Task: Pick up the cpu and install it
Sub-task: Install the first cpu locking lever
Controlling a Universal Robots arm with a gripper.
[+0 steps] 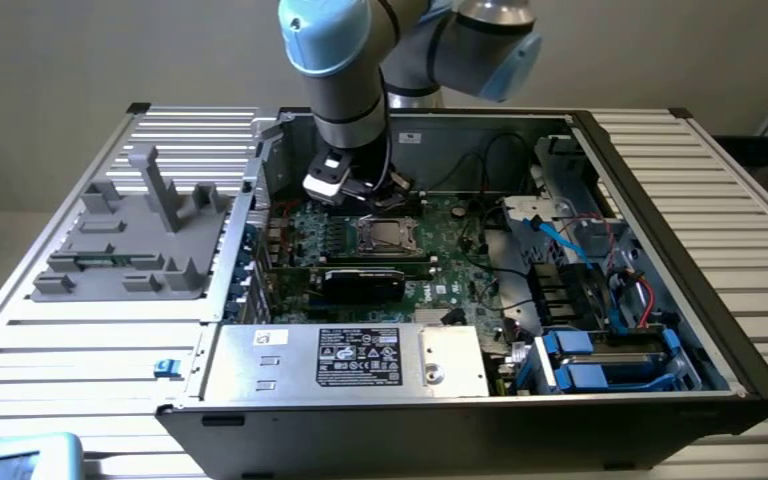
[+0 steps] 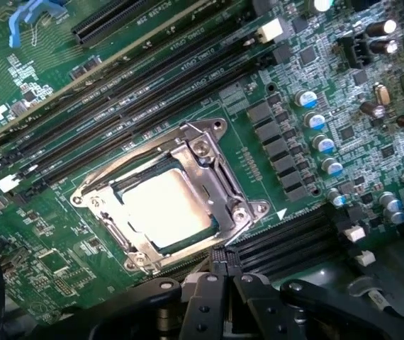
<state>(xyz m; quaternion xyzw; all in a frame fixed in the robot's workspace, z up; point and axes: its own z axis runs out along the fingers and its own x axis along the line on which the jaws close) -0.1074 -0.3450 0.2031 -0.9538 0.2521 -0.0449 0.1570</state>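
One robot arm reaches down into an open computer case that lies on a table made of metal slats. Its black gripper hangs low over the green board, just beside the chip's socket. The two fingers are pressed together with nothing between them. The cpu is a flat, shiny silver square, and it sits inside the socket in the middle of the board. A metal frame lies around its edges. I cannot tell if the fingertips touch the frame or only hover next to it. Long black slots run across the board near the socket. In the exterior view, a black card sits just past the socket, toward the front of the case. A silver box with a white label sits at the front. On the exterior view's left, a grey plastic holder rests on the table, outside the case.
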